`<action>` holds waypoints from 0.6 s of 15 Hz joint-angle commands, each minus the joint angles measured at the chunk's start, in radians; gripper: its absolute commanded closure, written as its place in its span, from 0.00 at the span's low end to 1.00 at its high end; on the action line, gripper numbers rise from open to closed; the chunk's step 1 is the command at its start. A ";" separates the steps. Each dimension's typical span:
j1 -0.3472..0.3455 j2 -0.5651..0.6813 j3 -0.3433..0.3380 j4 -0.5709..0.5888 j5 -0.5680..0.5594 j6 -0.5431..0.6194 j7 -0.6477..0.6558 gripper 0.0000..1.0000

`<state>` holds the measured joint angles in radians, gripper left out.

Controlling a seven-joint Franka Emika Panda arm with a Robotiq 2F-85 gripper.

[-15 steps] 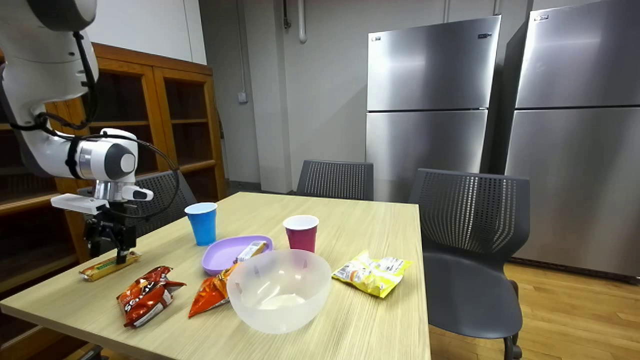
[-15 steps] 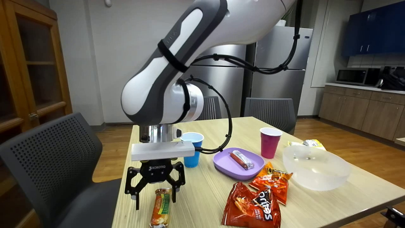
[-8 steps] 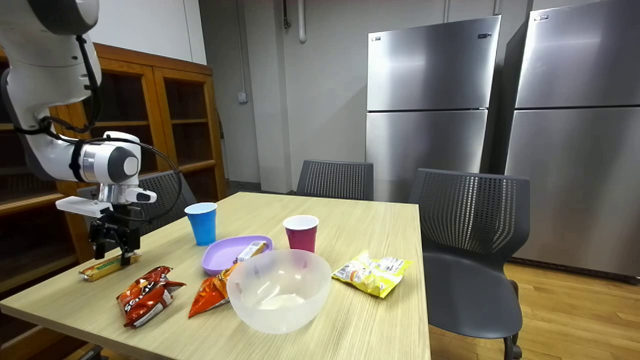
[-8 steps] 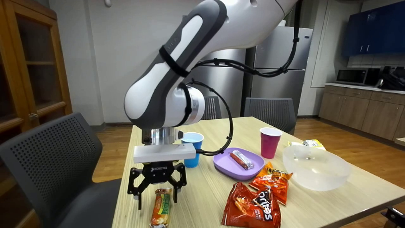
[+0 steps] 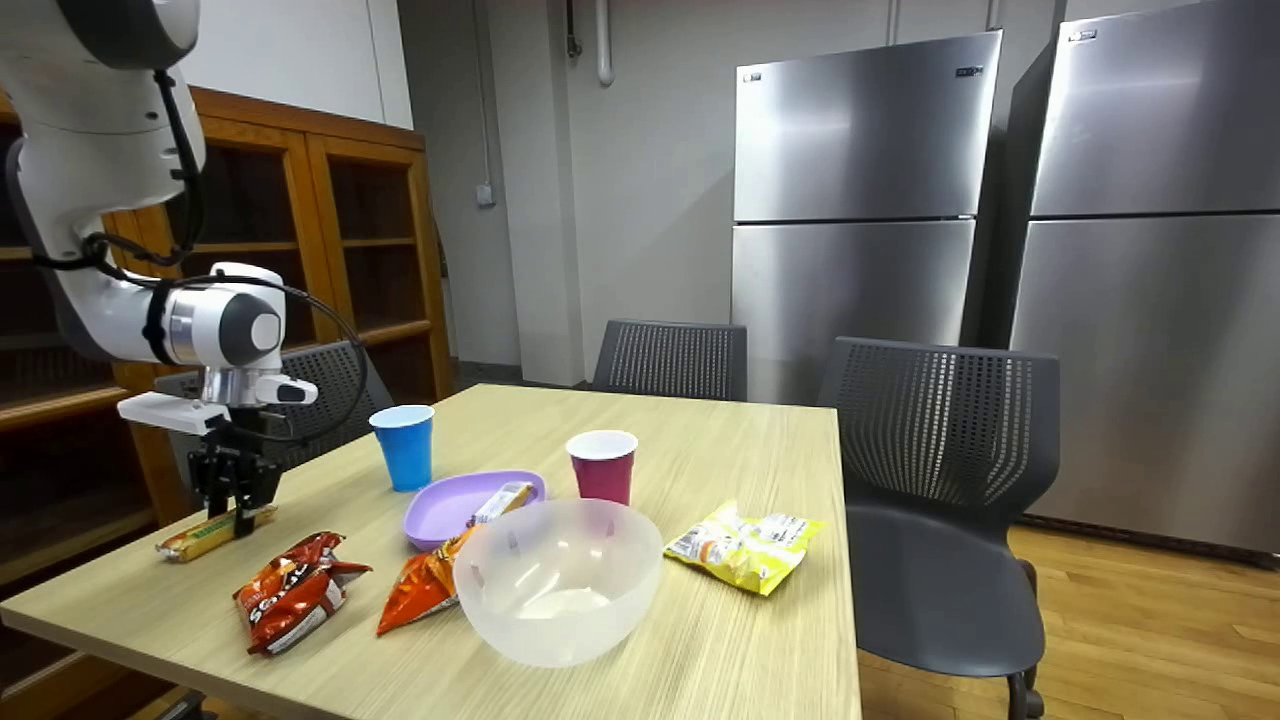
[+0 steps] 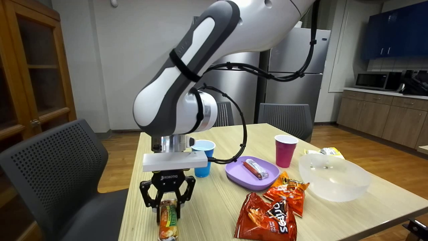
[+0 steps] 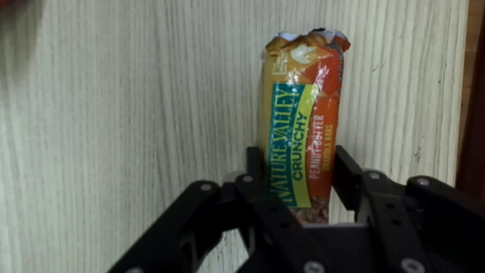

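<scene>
Jaws that stood wide on either side of the granola bar [image 7: 299, 140] half a second ago have drawn in, and the bar has shifted slightly with them; the arm [image 6: 200, 43] itself has barely moved in that time. Those jaws are now closing on the bar near one end, one jaw against each long side, pointing down. It lies flat on the table [image 5: 740, 650], close to the edge beside a dark chair [image 6: 57, 177], its Nature Valley label facing up.

Nearby on the tabletop lies a red Doritos bag [image 5: 300, 590], with an orange snack bag [image 6: 287, 192] next to it. Near these is a purple plate [image 6: 239, 174] carrying a second wrapped bar [image 6: 255, 168]. A blue cup [image 5: 405, 450] stands upright near the plate, and a dark pink cup [image 5: 604, 475] stands upright on the plate's other side. A translucent bowl [image 5: 560, 640] sits near the orange bag, and a yellow snack bag [image 5: 745, 548] lies on the far side of the bowl from the jaws. Steel refrigerators [image 5: 860, 150] show behind the table in both exterior views
</scene>
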<state>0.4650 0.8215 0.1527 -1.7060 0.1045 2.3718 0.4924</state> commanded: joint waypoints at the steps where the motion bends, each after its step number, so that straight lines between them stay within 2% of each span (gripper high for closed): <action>1: 0.004 -0.001 -0.005 0.010 0.010 0.010 0.010 0.80; 2: 0.001 -0.011 -0.005 0.004 0.010 0.010 0.006 0.83; 9: -0.021 -0.088 -0.002 -0.028 0.000 -0.034 -0.037 0.83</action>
<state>0.4614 0.7977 0.1452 -1.7053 0.1044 2.3767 0.4875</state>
